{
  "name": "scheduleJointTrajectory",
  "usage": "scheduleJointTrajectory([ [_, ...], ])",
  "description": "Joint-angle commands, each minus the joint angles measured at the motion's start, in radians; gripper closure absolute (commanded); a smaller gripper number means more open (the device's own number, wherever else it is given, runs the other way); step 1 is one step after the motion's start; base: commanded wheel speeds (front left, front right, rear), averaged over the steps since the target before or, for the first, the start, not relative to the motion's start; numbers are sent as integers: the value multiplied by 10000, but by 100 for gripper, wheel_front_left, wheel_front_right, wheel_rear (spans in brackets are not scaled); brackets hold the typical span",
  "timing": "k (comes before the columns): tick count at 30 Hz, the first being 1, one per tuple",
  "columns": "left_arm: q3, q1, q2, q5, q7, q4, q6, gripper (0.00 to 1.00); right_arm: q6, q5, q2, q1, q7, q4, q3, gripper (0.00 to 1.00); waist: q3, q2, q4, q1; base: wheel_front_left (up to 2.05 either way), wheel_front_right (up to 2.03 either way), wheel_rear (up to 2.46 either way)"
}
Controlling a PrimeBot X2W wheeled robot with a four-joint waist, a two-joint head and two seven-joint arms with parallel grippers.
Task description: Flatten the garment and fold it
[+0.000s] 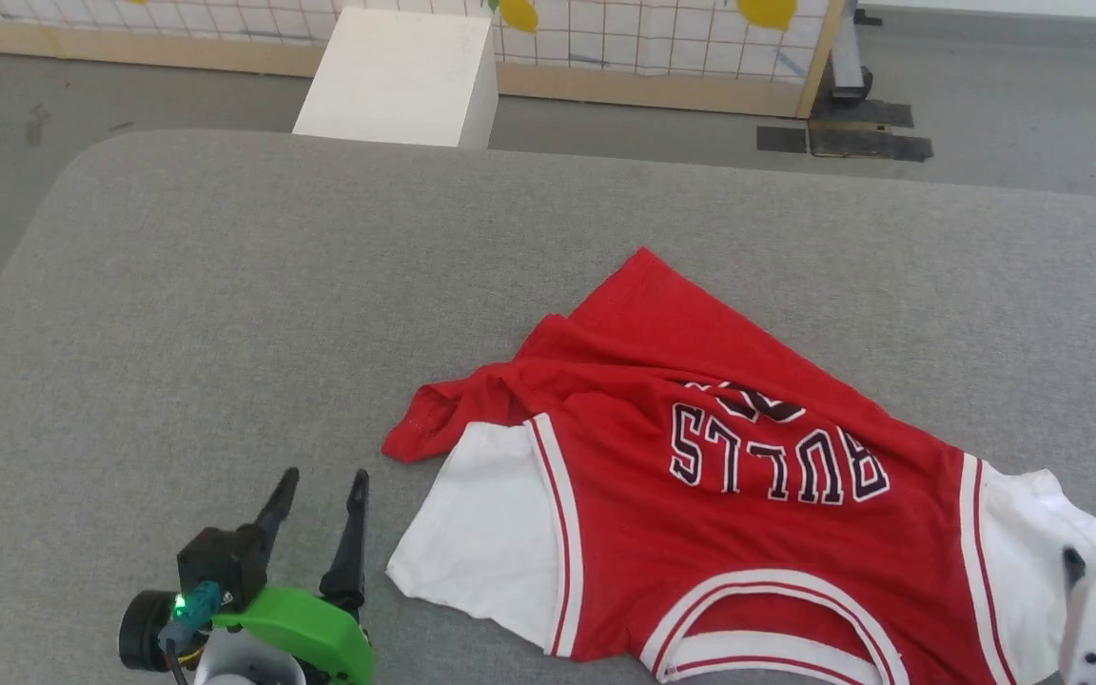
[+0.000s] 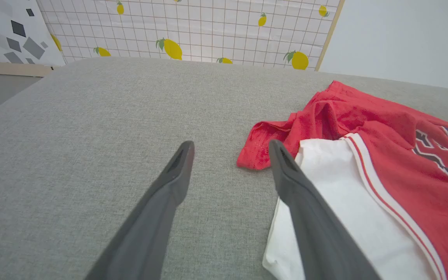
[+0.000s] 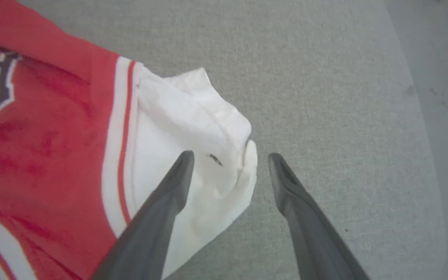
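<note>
Head view, red garment [image 1: 748, 552] reading "BULLS" upside down, left fingers [image 1: 350, 533] and right fingers [image 3: 161, 202] spread, empty

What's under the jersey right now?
The jersey lies on the grey fabric surface. Its hem is bunched over itself beside one white sleeve; anything beneath the cloth is covered.

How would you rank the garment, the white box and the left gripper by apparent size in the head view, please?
Largest: garment.
White box and left gripper look about alike; the gripper is nearer the camera, so unranked.
</note>
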Motion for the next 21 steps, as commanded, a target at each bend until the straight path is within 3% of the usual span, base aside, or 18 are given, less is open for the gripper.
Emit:
scheduleJointTrajectory([
  [1,-21,173,-20,-114,120,-9,-88,0,-17,52,79,-208,-386,-181,126,0,-101,0,-107,0,0,0,0],
  [5,-251,315,168,-371,1002,-266,-253,0,-17,274,120,-158,-1460,-641,501,0,-191,0,-194,0,0,0,0],
  [11,-659,632,494,-969,3367,-1192,-373,0,-17,651,133,67,-3640,-1415,777,0,-155,0,-338,0,0,0,0],
  [18,-1015,873,1111,-1228,6316,-2028,-207,0,-17,974,275,163,-5664,-1495,644,0,71,0,-606,0,0,0,0],
  [21,-1061,769,1255,-1087,6856,-2207,-4,0,-17,886,293,220,-6011,-1409,835,0,207,0,-745,0,0,0,0],
])
